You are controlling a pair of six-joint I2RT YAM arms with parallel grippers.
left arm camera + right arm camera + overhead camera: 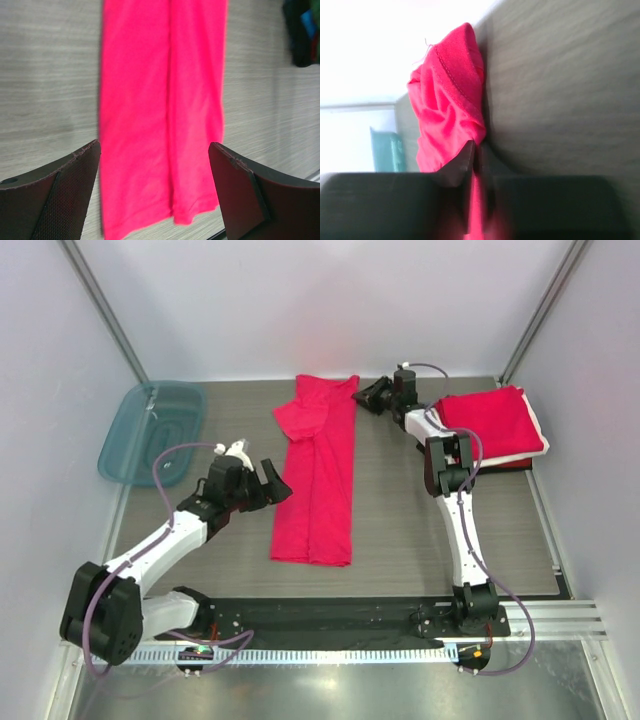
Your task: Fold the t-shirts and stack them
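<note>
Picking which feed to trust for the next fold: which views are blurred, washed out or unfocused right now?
Top external: sharp, evenly lit, no glare on the red shirt. Left wrist: shirt and table smeared with blur, though the open left gripper looks crisp. Right wrist: upper left washed out white; the right gripper, shut on the shirt, is out of focus.

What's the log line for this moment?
left gripper: open by red t-shirt | right gripper: shut on its far corner | folded stack: right

The t-shirt (315, 490) is crimson (plain), the tray (130, 435) teal.
</note>
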